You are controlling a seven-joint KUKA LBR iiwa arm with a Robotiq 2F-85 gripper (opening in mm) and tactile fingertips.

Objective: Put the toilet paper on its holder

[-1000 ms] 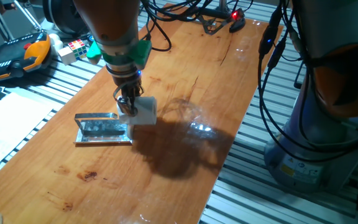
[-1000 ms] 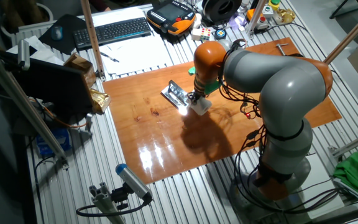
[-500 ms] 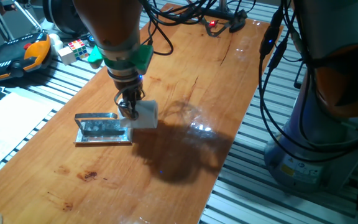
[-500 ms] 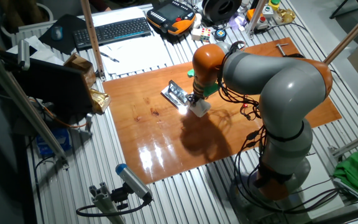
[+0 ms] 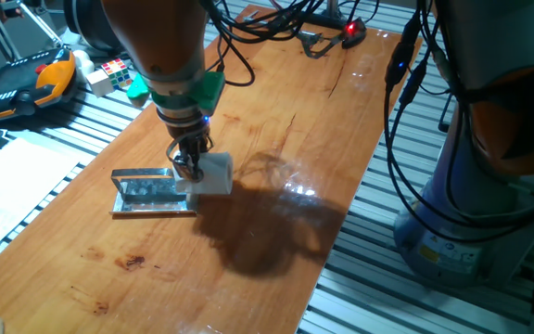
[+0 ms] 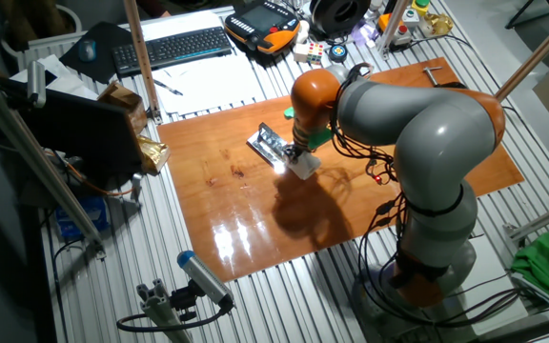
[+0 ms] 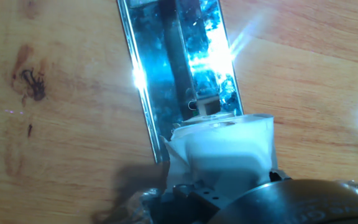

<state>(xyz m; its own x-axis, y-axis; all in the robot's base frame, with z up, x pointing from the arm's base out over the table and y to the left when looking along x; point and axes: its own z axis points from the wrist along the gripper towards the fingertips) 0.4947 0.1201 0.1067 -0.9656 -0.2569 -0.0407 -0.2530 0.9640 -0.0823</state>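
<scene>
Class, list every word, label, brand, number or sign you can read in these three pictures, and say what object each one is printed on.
None can be read.
The toilet paper held in the gripper: no print shows.
The holder: bare shiny metal, only glare.
The keyboard: key legends too small to read.
The orange and black pendant: any markings are too blurred to read.

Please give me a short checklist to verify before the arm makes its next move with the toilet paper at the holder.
1. Gripper shut on the toilet paper: ok.
2. Roll at the end of the holder: ok; in the hand view the toilet paper covers the near end of the plate.
3. Core lined up with the bar: cannot tell, the core is hidden.
4. Roll threaded onto the bar: not ok yet; most of the bar is bare.
5. Holder lying flat on the table: ok.
</scene>
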